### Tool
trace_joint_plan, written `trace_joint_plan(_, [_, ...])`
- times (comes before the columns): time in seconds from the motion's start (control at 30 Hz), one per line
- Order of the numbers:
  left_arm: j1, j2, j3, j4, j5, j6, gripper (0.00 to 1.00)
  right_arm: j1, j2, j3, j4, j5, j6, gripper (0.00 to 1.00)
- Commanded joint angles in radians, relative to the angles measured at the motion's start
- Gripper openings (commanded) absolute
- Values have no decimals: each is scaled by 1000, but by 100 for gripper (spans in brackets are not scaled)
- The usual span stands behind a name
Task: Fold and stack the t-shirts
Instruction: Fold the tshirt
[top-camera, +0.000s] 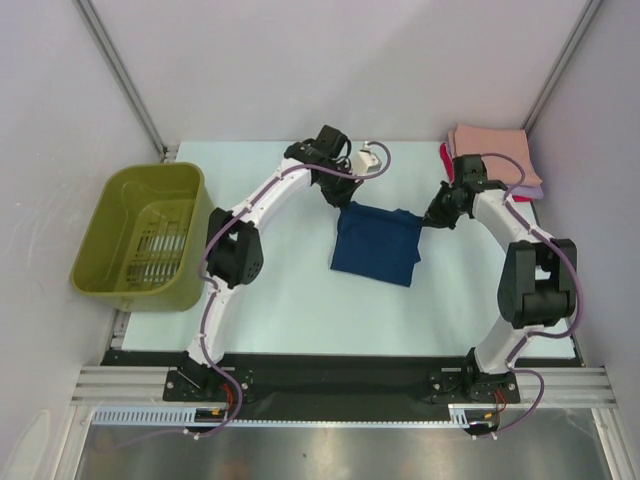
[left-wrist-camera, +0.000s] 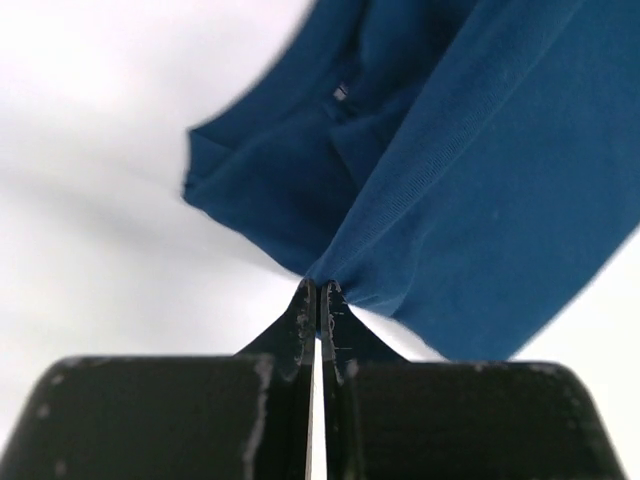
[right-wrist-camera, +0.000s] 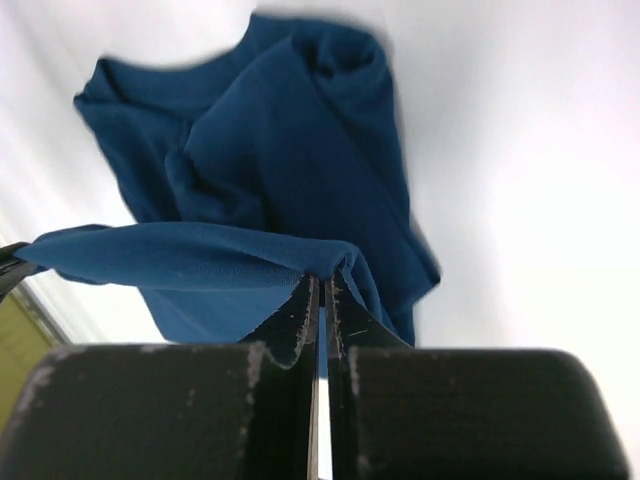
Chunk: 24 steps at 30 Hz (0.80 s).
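One container for you, on the near left: the olive-green basket (top-camera: 140, 290) sits at the left edge of the table (top-camera: 300, 300), its slotted floor in plain view.

Now to mid-table, where the navy t-shirt (top-camera: 375, 245) is strung between your two arms. Your left gripper (top-camera: 343, 200) has its jaws pinched tight on the shirt's far-left corner, with blue cloth bunching right at the tips. Your right gripper (top-camera: 428, 222) is clamped just as thin on the far-right edge, a fold draped over its fingers. The rest of the shirt spreads toward you from both jaws.

Farther back, in the far-right corner, sits the folded stack. The peach tee (top-camera: 490, 150) is on top, with lavender (top-camera: 535, 190) and red (top-camera: 445, 158) edges peeking out beneath, apart from the navy one.
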Motion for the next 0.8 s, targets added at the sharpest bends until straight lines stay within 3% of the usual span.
trace_joint_plan(0.0, [32, 6, 29, 126, -104, -90, 0, -31, 56, 60, 39, 63, -23, 0])
trace_joint_plan(0.47, [32, 101, 37, 241, -206, -150, 0, -42, 219, 140, 147, 79, 28, 0])
trace_joint_plan(0.5, [32, 103, 34, 261, -216, -153, 2, -42, 233, 154, 151, 75, 29, 4])
trace_joint_plan(0.53, [32, 108, 35, 270, -223, -156, 8, -42, 254, 158, 174, 69, 28, 14])
trace_joint_plan(0.57, [31, 109, 37, 281, -235, -158, 26, -43, 268, 166, 185, 66, 23, 37])
trace_joint_plan(0.6, [32, 114, 38, 294, -258, -158, 37, -45, 279, 177, 194, 72, 16, 47])
trace_joint_plan(0.63, [32, 114, 43, 299, -269, -161, 51, -48, 299, 213, 176, 85, 8, 53])
trace_joint_plan(0.77, [34, 69, 35, 276, -300, -156, 58, -49, 252, 267, 105, 170, -41, 55])
